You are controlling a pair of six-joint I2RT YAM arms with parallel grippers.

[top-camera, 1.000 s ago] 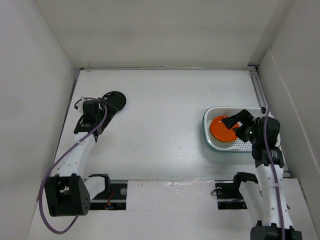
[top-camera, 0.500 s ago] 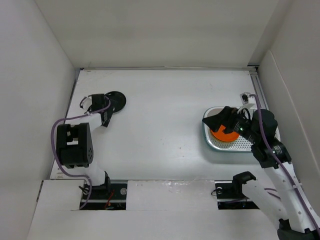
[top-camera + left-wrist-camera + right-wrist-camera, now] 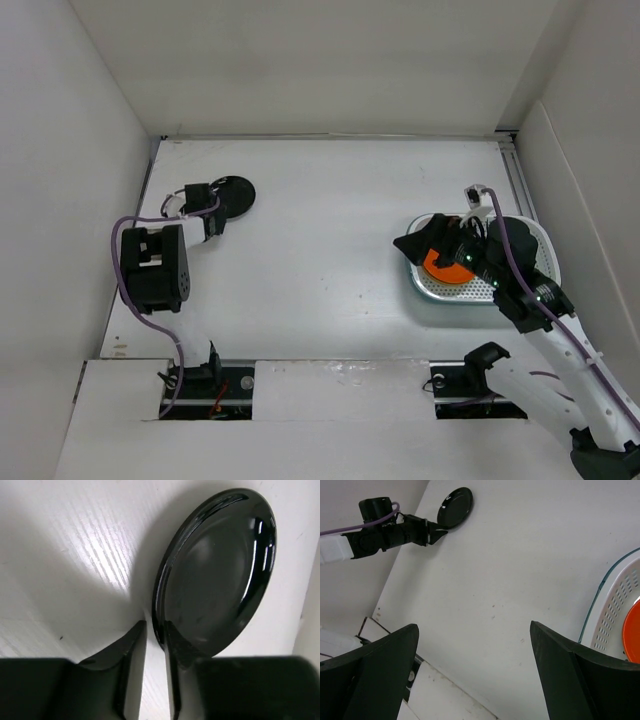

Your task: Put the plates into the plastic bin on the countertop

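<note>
Left gripper (image 3: 155,626) almost closed, I am pinching the black plate (image 3: 215,580) by its rim; it is lying at one o'clock.

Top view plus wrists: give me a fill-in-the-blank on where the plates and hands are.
The orange plate lies in the ___.
The left hand grips the black plate by its ___.
The right hand is ___, holding nothing.
Missing: plastic bin; rim; open.
</note>
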